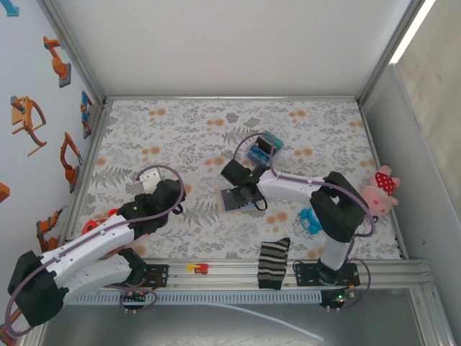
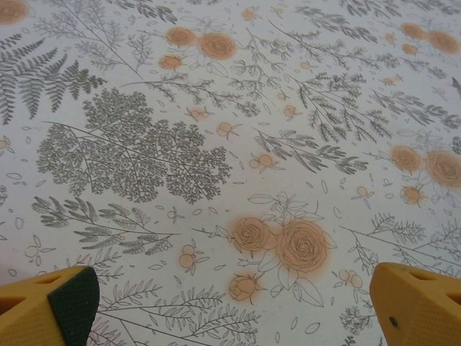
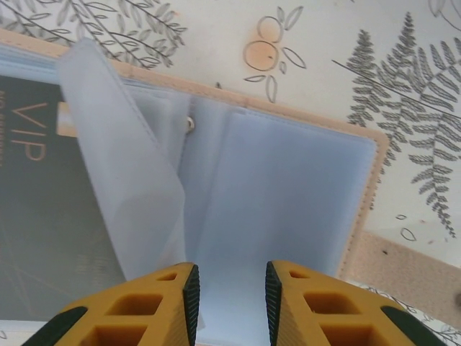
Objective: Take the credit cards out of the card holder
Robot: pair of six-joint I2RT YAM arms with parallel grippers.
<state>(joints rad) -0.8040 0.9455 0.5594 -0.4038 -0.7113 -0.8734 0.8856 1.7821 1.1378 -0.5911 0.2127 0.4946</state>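
The card holder (image 1: 232, 201) lies open on the floral cloth at the table's middle. In the right wrist view the card holder (image 3: 288, 173) shows a tan rim and light blue inner panels. A clear sleeve (image 3: 122, 166) lifts off its left panel. Under the sleeve lies a dark grey card (image 3: 43, 216) marked VIP. My right gripper (image 3: 232, 299) hovers just over the right panel, fingers a little apart with nothing between them. From above, the right gripper (image 1: 245, 189) is over the holder. My left gripper (image 2: 230, 303) is wide open over bare cloth, left of the holder (image 1: 149, 176).
A blue, teal and black block (image 1: 263, 147) stands behind the holder. A striped sock (image 1: 274, 263) hangs over the front rail. A pink plush toy (image 1: 379, 191) sits at the right edge, a blue thing (image 1: 311, 220) by the right arm, a red thing (image 1: 90, 225) at the left.
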